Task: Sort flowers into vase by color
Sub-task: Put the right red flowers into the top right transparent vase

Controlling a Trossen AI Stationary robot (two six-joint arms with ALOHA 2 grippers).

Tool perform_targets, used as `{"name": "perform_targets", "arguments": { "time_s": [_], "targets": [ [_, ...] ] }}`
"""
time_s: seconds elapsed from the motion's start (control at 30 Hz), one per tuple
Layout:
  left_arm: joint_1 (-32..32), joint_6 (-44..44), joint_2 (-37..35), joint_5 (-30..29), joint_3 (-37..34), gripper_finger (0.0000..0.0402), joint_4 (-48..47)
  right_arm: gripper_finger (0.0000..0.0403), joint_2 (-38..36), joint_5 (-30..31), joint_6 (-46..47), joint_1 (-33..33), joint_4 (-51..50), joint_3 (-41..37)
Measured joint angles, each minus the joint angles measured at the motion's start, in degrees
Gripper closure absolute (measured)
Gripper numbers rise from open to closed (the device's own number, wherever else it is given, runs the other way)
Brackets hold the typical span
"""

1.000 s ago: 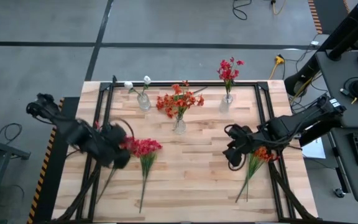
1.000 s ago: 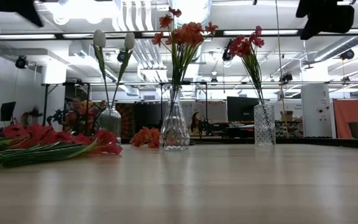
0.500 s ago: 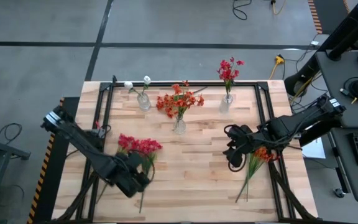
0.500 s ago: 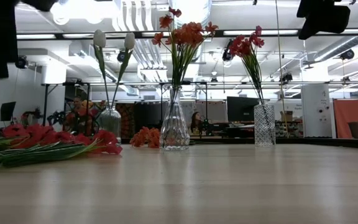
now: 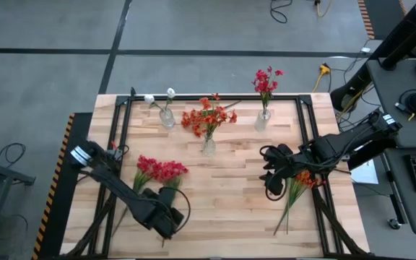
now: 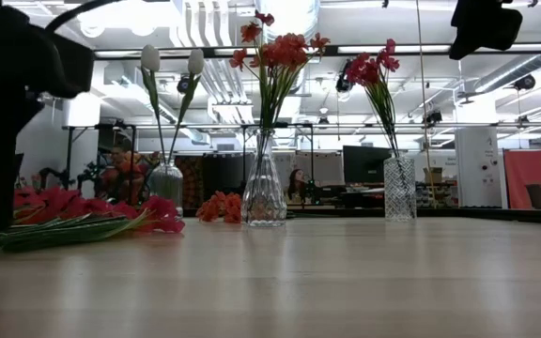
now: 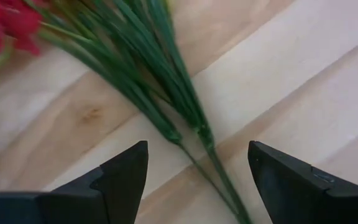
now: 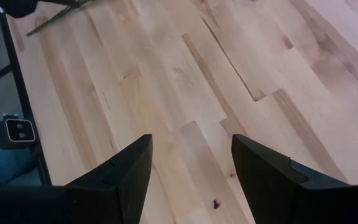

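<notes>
Red flowers (image 5: 162, 171) lie flat on the table's left half, stems toward the near edge; the low view shows them (image 6: 73, 218) at left. My left gripper (image 5: 166, 217) is open above their stems (image 7: 194, 127), fingers on either side, touching nothing. Loose orange flowers (image 5: 300, 182) lie at the right, beside my right gripper (image 5: 271, 180), which is open above bare wood (image 8: 185, 93). Three glass vases stand along the far side: white buds (image 5: 166, 115), orange blooms (image 5: 208, 143), red blooms (image 5: 263, 119).
The three vases show in the low view as well: white (image 6: 166, 178), orange (image 6: 264, 192), red (image 6: 399, 188). A black frame (image 5: 215, 97) runs around the table's edges. Bare wood lies between the two arms in the middle of the table.
My left arm has swept from the table's left edge toward the near edge and lowered, coming over the stems of the red flowers. The flowers have not moved. My right arm has kept still.
</notes>
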Motion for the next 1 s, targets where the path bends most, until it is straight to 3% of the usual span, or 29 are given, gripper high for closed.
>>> {"name": "perform_targets", "arguments": {
  "time_s": [0.17,0.4,1.0],
  "targets": [
    [0.0,-1.7,2.5,-0.1,0.0,0.0168,1.0,0.019,0.0,0.0,-0.4,0.0,0.0,0.0],
    [0.0,-3.3,4.0,-0.6,0.2,0.0235,2.3,0.019,0.0,0.0,-1.1,0.0,0.0,0.0],
    [-0.4,-3.7,4.3,-2.0,0.0,0.0351,2.9,0.019,0.0,0.0,-2.2,0.0,0.0,0.0]
  ]
}}
